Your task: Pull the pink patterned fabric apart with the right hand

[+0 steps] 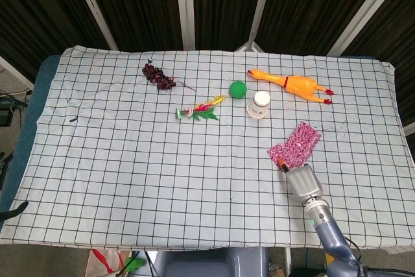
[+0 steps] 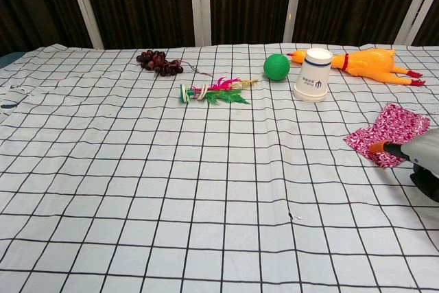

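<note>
A: Biggest first. Table under a white cloth with a black grid (image 1: 130, 160). On its far half: yellow rubber chicken (image 1: 293, 85), upturned white paper cup (image 1: 260, 104), green ball (image 1: 238, 88), dark bunch of plastic grapes (image 1: 159, 76), small feathered toy in pink, yellow and green (image 1: 199, 111). Risk?

B: The tablecloth. It's loose and rumpled. If the fingertip presses down and drags, cloth may bunch along with the pink patterned fabric (image 1: 295, 146), and nothing gets pulled apart. Also possible: the fabric slides whole instead of unfolding, since nothing pins its far end.

A: Where's the fabric?

B: Right side of the table, nearer than the chicken, well apart from the cup. It runs diagonally, near corner pointing at the robot.

A: And the right hand (image 1: 301, 184)?

B: Just at that near corner. Chest view shows an orange fingertip (image 2: 376, 147) at the fabric's near edge; contact likely, not certain. Open or closed on it, I cannot tell; the fingers are hidden under the grey shell.

A: Left hand?

B: Only a black fingertip seen, at the left edge of the head view.
</note>
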`<state>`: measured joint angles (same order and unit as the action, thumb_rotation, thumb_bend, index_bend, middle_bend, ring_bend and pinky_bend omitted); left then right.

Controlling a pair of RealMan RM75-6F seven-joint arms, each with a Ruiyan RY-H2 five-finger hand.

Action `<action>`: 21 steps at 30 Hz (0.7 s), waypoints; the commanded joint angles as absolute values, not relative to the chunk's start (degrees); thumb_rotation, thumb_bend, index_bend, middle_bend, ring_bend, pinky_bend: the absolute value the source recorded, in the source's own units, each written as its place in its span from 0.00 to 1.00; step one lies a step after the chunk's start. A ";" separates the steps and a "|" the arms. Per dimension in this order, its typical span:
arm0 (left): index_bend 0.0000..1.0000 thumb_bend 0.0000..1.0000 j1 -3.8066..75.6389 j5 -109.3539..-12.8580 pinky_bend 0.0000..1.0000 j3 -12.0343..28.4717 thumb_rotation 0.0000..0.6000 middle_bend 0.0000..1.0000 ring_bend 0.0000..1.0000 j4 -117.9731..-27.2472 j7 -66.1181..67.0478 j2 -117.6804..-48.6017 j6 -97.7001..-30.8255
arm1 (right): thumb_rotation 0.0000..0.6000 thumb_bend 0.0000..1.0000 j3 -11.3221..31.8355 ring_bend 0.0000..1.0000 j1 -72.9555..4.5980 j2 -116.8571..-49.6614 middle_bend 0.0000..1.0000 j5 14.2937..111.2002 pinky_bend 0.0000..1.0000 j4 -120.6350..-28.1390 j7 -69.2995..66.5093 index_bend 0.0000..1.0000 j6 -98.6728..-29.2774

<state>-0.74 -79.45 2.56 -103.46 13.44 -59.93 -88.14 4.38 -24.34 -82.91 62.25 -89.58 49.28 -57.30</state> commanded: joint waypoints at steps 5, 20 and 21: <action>0.10 0.20 -0.62 -79.37 0.06 2.53 1.00 0.03 0.05 -103.50 13.62 -59.99 -87.95 | 1.00 0.71 3.56 0.75 -24.98 -82.92 0.79 61.28 0.47 -90.17 49.96 0.11 -57.68; 0.10 0.20 -0.61 -79.36 0.06 2.49 1.00 0.03 0.05 -103.53 13.08 -59.71 -87.88 | 1.00 0.71 0.90 0.75 -25.83 -83.18 0.79 62.55 0.47 -93.14 51.60 0.11 -59.39; 0.10 0.20 -0.61 -79.37 0.06 2.48 1.00 0.03 0.05 -103.53 13.06 -59.70 -87.88 | 1.00 0.71 0.82 0.75 -25.85 -83.20 0.79 62.52 0.47 -93.18 51.69 0.11 -59.44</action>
<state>-0.61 -79.37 2.49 -103.53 13.07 -59.71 -87.88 0.88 -25.82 -83.17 62.53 -93.13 51.63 -59.39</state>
